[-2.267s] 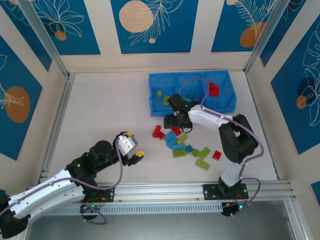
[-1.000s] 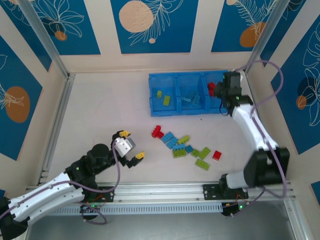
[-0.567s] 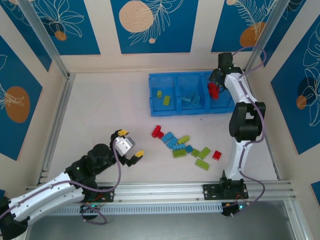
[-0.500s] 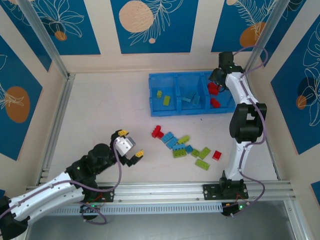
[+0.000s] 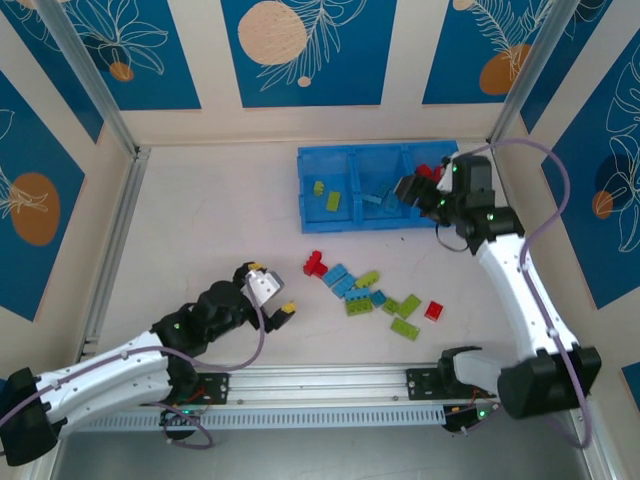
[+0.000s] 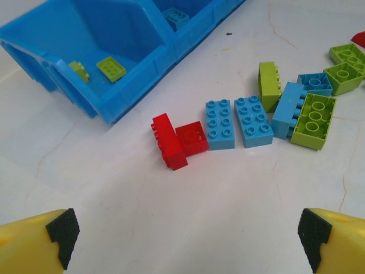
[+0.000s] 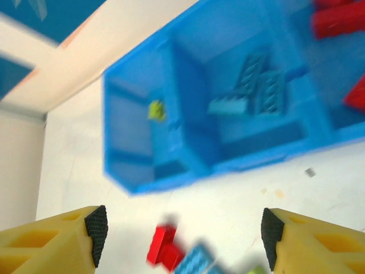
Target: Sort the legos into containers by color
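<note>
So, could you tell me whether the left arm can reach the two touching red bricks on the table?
Probably yes: the left gripper is open and the red bricks lie straight ahead, nothing between.

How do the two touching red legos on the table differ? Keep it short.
The long red lego lies on its side, studs facing sideways; the square red lego lies hollow side up. The long one is nearer the tray; the square one sits beside a light blue lego. Both are red and lie on the table.

Bright, even light; the legos (image 6: 220,123) cast soft, faint shadows on the bench (image 6: 171,228). The left wrist view is sharp; the right wrist view is smeared by motion blur.
</note>
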Tool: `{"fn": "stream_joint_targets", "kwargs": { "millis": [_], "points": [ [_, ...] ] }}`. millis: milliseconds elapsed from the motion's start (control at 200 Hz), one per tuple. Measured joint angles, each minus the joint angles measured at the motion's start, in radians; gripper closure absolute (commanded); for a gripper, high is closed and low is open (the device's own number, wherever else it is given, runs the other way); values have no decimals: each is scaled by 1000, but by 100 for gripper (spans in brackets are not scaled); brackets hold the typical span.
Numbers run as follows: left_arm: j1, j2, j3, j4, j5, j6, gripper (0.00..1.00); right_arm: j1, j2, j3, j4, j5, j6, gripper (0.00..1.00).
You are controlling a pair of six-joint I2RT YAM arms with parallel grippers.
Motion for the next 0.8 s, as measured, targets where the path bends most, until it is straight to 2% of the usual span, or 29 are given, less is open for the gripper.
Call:
{"fn": "stream_joint_targets", "kwargs": {
  "millis": [115, 250, 390, 525, 640, 800],
  "points": [
    [0, 94, 47, 5, 21, -62, 0, 128, -77, -100, -48, -58, -25, 22],
    [0, 166, 97, 2, 48, -86, 0, 230, -21, -145, -151, -35, -37, 18],
    [0, 174, 139, -35, 69, -73, 0, 283, 121, -168, -207, 39, -8, 0],
    [0, 158, 151, -54, 84, -37, 0, 326, 257, -171, -192, 79, 35, 0],
    [0, 142, 125, -47, 82, -13, 0, 341, 379, -170, -164, 109, 134, 2],
    [0, 130, 98, -78, 75, -6, 0, 344, 493, -171, -123, 131, 267, 18]
  ]
}}
